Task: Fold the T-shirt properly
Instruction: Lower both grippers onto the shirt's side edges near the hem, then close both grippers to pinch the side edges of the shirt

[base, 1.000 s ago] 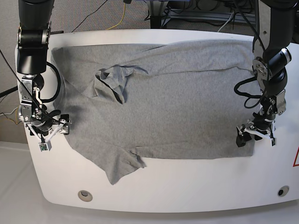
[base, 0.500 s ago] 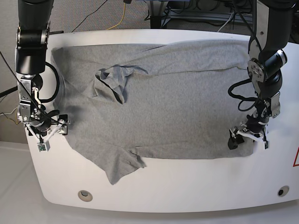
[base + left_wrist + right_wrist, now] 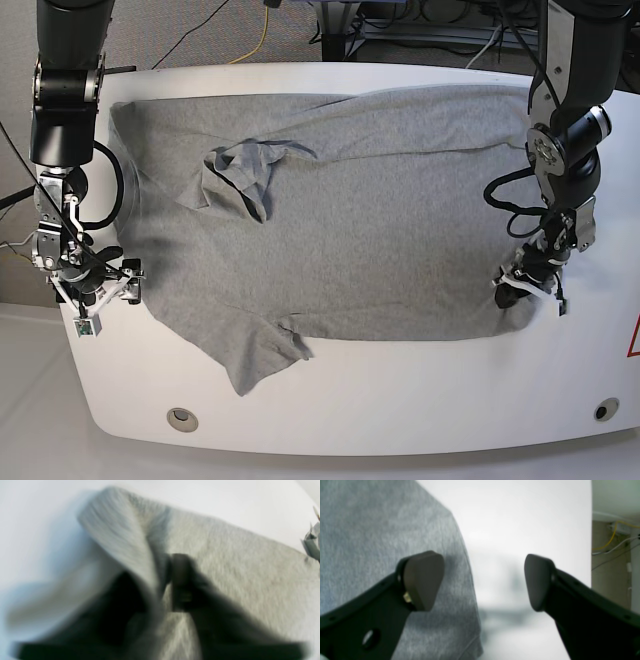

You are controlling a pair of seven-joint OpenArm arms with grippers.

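The T-shirt (image 3: 330, 210) lies spread across the table (image 3: 400, 400). The left gripper (image 3: 528, 285) pinches its near right corner; the right gripper (image 3: 100, 290) hangs open at the left edge. Both should grip before lifting evenly.

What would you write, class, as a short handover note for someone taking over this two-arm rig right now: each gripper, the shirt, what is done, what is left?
Left gripper: shut on the T-shirt, pinching its bottom corner, which bunches up between the fingers in the left wrist view.
Right gripper: open, low over the shirt's edge at the opposite end, one finger over cloth, the other over the bare table; nothing held.
Shirt: spread flat across most of the table, one sleeve crumpled on top, the other sleeve trailing toward the near edge.
Done: far side folded in, one corner gripped.
Left: grip the other side, then make the remaining folds.
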